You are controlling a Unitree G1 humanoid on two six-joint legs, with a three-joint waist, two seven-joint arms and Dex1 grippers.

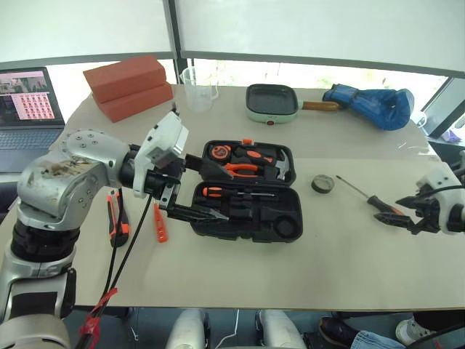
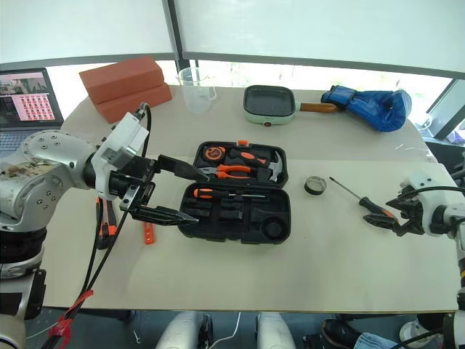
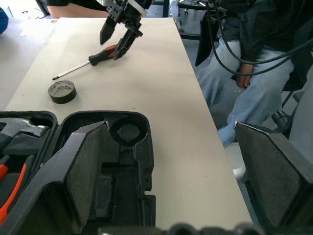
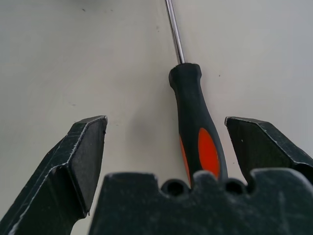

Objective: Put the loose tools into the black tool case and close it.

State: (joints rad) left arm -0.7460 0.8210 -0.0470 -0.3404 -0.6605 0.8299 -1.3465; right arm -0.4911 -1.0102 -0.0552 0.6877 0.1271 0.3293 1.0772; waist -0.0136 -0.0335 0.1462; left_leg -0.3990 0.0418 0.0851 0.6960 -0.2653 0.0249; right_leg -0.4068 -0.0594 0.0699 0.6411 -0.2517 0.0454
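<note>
The black tool case (image 1: 247, 190) lay open, partly filled; at its 3 o'clock, tape roll (image 1: 323, 183) and long screwdriver (image 1: 369, 198) waited on the counter (image 1: 290, 269). Right claw (image 1: 412, 215) straddled the handle, spread; left claw (image 1: 190, 189) gaped empty.

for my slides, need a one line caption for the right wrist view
Open right gripper fingers straddle the long screwdriver handle on the table.

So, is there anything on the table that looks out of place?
Yes. The long orange-and-black-handled screwdriver and the small roll of dark tape lie loose right of the open black moulded-plastic tool case. A slim orange tester screwdriver and an orange-and-black utility knife lie left of it.
</note>
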